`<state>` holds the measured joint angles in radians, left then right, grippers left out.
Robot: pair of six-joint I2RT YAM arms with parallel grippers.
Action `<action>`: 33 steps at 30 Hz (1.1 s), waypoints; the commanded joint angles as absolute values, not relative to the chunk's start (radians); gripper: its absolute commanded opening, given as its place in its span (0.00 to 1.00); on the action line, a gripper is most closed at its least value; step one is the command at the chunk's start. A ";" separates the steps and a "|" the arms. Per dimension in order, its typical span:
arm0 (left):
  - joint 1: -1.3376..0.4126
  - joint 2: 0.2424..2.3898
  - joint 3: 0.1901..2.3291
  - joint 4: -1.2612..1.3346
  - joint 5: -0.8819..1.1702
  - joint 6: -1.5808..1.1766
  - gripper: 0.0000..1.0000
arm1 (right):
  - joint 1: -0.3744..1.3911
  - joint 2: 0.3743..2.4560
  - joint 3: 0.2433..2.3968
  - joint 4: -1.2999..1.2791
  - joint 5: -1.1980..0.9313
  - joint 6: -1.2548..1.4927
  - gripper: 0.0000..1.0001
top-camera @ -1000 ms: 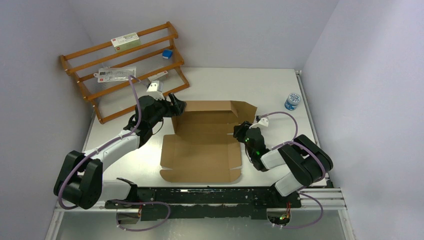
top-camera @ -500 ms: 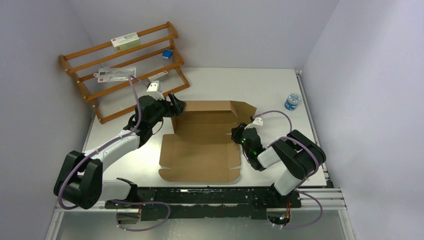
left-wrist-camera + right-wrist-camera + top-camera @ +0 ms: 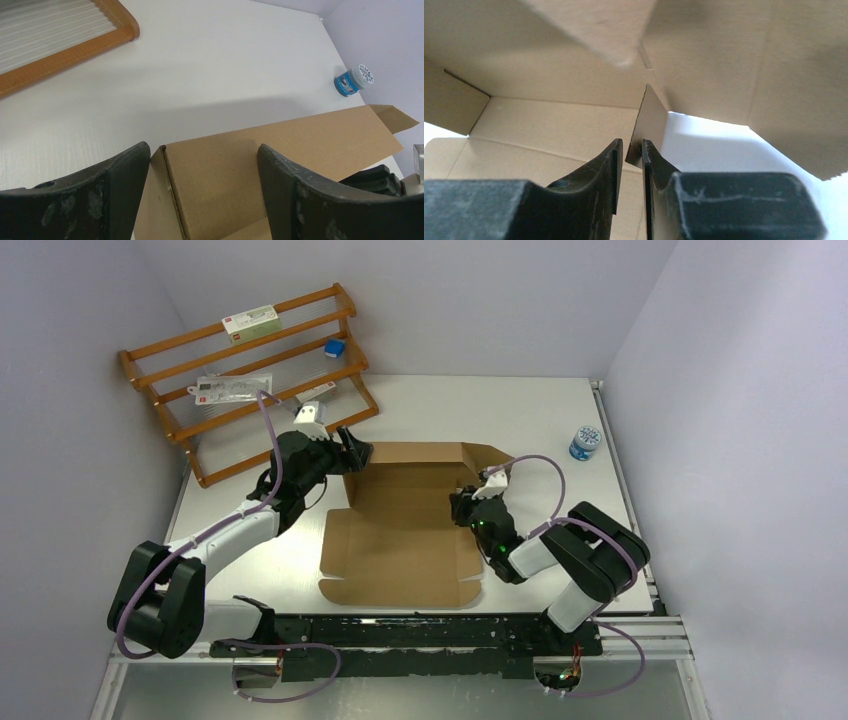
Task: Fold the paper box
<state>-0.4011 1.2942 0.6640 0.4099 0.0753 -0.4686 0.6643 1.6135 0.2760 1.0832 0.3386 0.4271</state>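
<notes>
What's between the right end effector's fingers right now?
An edge-on flap of the paper box; the right wrist view shows it.

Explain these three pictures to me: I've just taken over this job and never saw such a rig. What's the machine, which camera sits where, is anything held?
Two robot arms are bolted at the table's near edge. The top camera looks down: left gripper at the paper box's far left corner, right gripper at its right side. A wooden rack and a blue jar stand farther back. The other pictures come from wrist cameras. Left: gripper wide open astride the box's raised back wall. Right: gripper narrowly either side of a thin flap; whether it pinches yet, I cannot tell.
</notes>
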 commanded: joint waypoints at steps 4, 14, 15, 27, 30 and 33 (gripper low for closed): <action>-0.405 1.280 0.649 0.402 0.099 -0.468 0.82 | 0.731 1.663 0.316 1.189 0.270 0.267 0.28; -0.405 1.263 0.641 0.385 0.058 -0.457 0.82 | 0.731 1.544 0.309 1.102 0.249 0.216 0.42; -0.406 1.263 0.642 0.385 0.057 -0.456 0.82 | 0.731 1.516 0.311 1.067 0.244 0.202 0.44; -0.405 1.262 0.649 0.371 0.033 -0.441 0.82 | 0.729 1.100 0.462 0.407 0.236 0.177 0.58; -0.405 1.261 0.650 0.364 0.025 -0.435 0.82 | 0.713 1.042 0.549 0.212 0.306 0.143 0.61; -0.405 1.259 0.650 0.359 0.018 -0.431 0.82 | 0.665 1.000 0.630 0.063 0.337 0.109 0.62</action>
